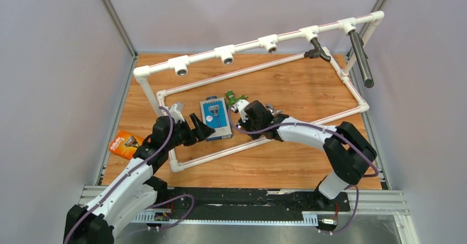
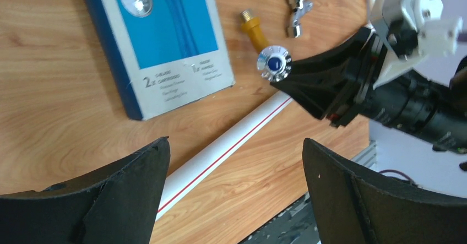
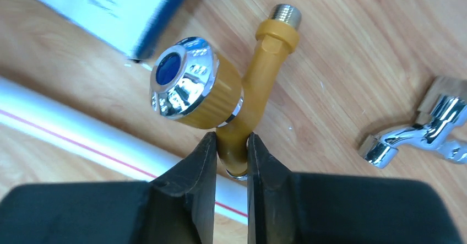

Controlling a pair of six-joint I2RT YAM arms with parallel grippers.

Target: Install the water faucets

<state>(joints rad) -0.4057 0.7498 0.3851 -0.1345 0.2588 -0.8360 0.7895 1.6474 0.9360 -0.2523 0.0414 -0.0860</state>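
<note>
— On the wooden surface [image 1: 286, 161], what is biggest?
— The white pipe frame [image 1: 205, 57]. Its lower rails lie flat on the wood and its upper rail is raised. The blue razor pack [image 1: 216, 117] lies inside it.
— And your hands?
— My left hand [image 2: 234, 145] hangs over a lower rail, fingers wide apart, holding nothing. My right hand [image 3: 229, 139] is clamped on the lower end of the yellow-orange faucet [image 3: 259, 84], just beside that rail and near the pack's corner.
— The other faucets?
— The chrome faucet [image 3: 418, 134] lies on the wood near the yellow one. The green faucet [image 1: 233, 97] lies by the pack's far corner.
</note>
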